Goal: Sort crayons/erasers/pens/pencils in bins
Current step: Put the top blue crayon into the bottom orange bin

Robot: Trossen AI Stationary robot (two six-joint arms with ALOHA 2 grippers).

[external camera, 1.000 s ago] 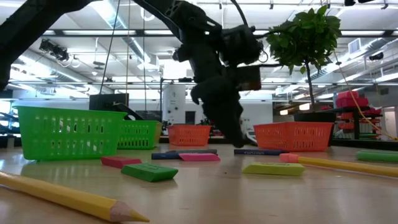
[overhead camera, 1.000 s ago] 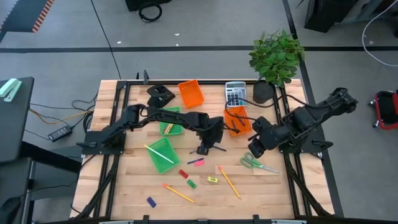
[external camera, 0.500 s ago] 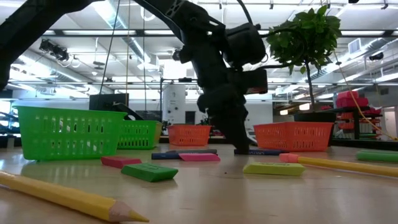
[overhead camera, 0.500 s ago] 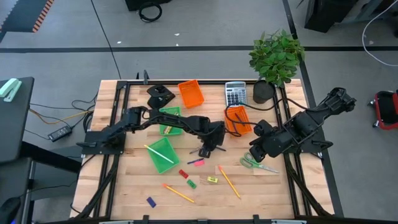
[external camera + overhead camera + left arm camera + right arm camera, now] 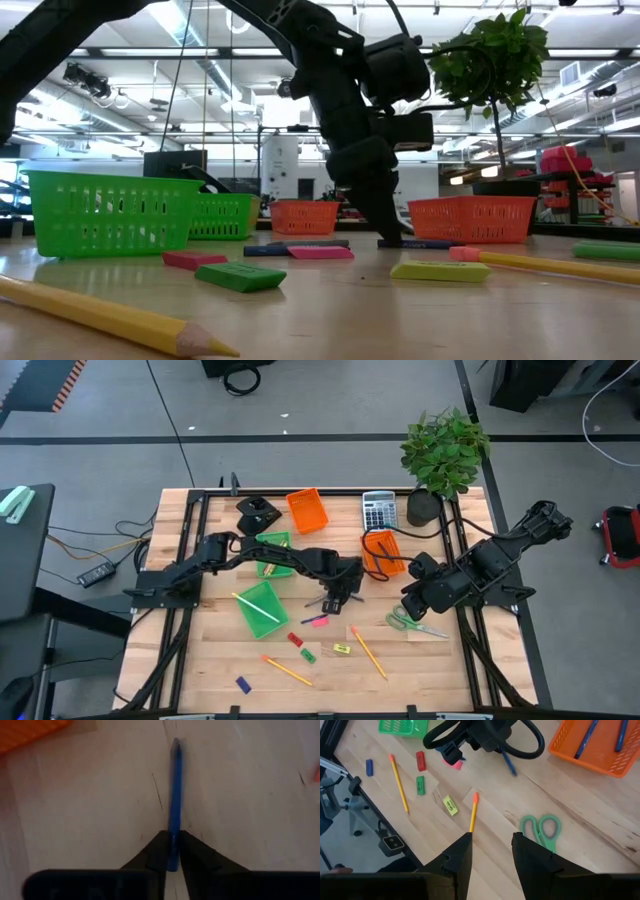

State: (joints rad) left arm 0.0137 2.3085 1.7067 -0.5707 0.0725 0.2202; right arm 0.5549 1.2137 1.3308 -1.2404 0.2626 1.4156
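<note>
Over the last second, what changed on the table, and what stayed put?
The left gripper came down onto the blue pen lying on the table near the orange bin and closed its fingers around it; the pen is not yet lifted. The right gripper kept hovering open above the green scissors. The erasers, the pencils and the bins stayed where they were.

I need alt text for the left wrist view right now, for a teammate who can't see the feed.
The left gripper has its two dark fingers closed around the near end of a blue pen lying on the pale wooden table. The pen points straight away from the camera, and a corner of an orange bin shows at the edge.
</note>
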